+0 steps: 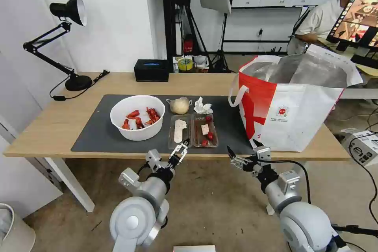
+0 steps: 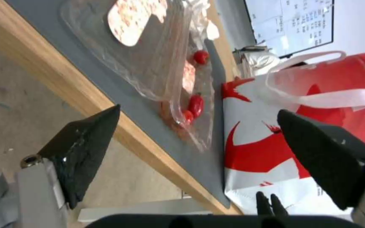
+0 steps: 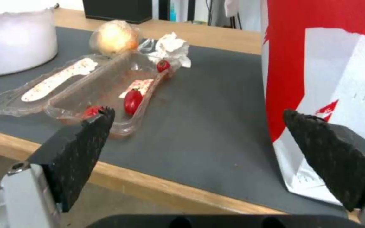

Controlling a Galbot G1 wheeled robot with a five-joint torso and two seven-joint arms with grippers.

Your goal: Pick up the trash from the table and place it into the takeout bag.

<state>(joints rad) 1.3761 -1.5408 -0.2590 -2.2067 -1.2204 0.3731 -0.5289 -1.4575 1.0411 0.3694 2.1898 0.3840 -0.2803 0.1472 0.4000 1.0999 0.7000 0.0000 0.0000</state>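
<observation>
The trash lies on the dark mat (image 1: 98, 134) of the table (image 1: 47, 126): a white bowl (image 1: 137, 117) of red crayfish shells, a knotted clear bag (image 1: 179, 105), a crumpled tissue (image 1: 202, 106) and an opened clear tray (image 1: 193, 130) with food scraps. The takeout bag (image 1: 291, 102) stands open at the table's right end. My left gripper (image 1: 180, 150) hovers open at the front edge, just before the tray (image 2: 149, 53). My right gripper (image 1: 242, 146) is open too, at the front edge between the tray (image 3: 106, 85) and the takeout bag (image 3: 317, 63).
A black box (image 1: 151, 70) sits at the table's back edge, with a yellow tape roll (image 1: 185, 64) behind it. A black desk lamp (image 1: 67, 43) stands at the back left. Behind the takeout bag a person sits at a monitor (image 1: 356, 15).
</observation>
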